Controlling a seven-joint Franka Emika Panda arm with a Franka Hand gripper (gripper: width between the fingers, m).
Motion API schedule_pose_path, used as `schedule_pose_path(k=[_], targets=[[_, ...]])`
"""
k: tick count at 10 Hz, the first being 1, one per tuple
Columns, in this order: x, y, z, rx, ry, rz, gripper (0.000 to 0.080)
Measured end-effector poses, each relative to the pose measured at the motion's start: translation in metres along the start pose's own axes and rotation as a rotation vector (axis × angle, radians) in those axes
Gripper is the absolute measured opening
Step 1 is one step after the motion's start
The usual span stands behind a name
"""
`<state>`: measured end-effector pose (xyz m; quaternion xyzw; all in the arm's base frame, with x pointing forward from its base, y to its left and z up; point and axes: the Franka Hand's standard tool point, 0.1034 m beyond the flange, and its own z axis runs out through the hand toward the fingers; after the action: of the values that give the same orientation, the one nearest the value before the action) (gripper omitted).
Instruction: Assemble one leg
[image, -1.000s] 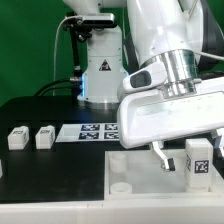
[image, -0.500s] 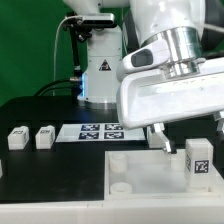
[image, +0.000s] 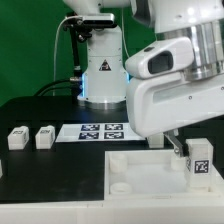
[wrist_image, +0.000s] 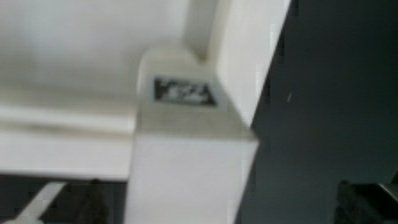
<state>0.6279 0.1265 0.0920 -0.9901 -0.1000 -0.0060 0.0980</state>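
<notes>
A leg (image: 200, 161), a small white block with a square tag on its face, stands upright at the right end of the large white panel (image: 140, 165). My gripper (image: 200, 140) is open and hangs just over it. One finger (image: 177, 145) shows to the left of the leg; the other is hidden. In the wrist view the leg (wrist_image: 187, 130) fills the middle, between the two dark fingertips of the gripper (wrist_image: 210, 205), which stand apart from its sides. Two more legs (image: 15, 138) (image: 43, 137) lie on the black table at the exterior view's left.
The marker board (image: 100, 130) lies on the table behind the panel. A round corner socket (image: 120, 185) shows on the panel's near left part. The robot's base (image: 100, 70) stands at the back.
The arm has moved toward the exterior view's right, bringing the open fingers from the left of the tagged leg to around it. The legs and panel have not moved.
</notes>
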Motion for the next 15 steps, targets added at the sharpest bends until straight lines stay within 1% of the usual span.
schedule_pose_path(k=[1, 2, 3, 5, 6, 7, 8, 9, 10, 11, 14, 15], targets=[[-0.003, 0.000, 0.002, 0.013, -0.054, 0.001, 0.0649], [-0.009, 0.000, 0.005, 0.029, -0.124, 0.003, 0.0649], [-0.007, 0.003, 0.006, 0.022, -0.094, 0.004, 0.0649], [-0.018, 0.001, 0.011, 0.017, -0.099, 0.013, 0.0649], [-0.018, -0.001, 0.012, 0.017, -0.098, 0.016, 0.0649], [-0.018, 0.000, 0.012, 0.017, -0.098, 0.015, 0.0620], [-0.018, 0.000, 0.012, 0.017, -0.099, 0.015, 0.0620], [-0.018, 0.000, 0.012, 0.017, -0.099, 0.015, 0.0442], [-0.017, 0.003, 0.011, 0.013, -0.093, 0.017, 0.0442], [-0.017, 0.003, 0.011, 0.013, -0.093, 0.018, 0.0334], [-0.017, 0.003, 0.011, 0.013, -0.092, 0.056, 0.0334], [-0.016, 0.003, 0.011, 0.025, -0.084, 0.179, 0.0334]])
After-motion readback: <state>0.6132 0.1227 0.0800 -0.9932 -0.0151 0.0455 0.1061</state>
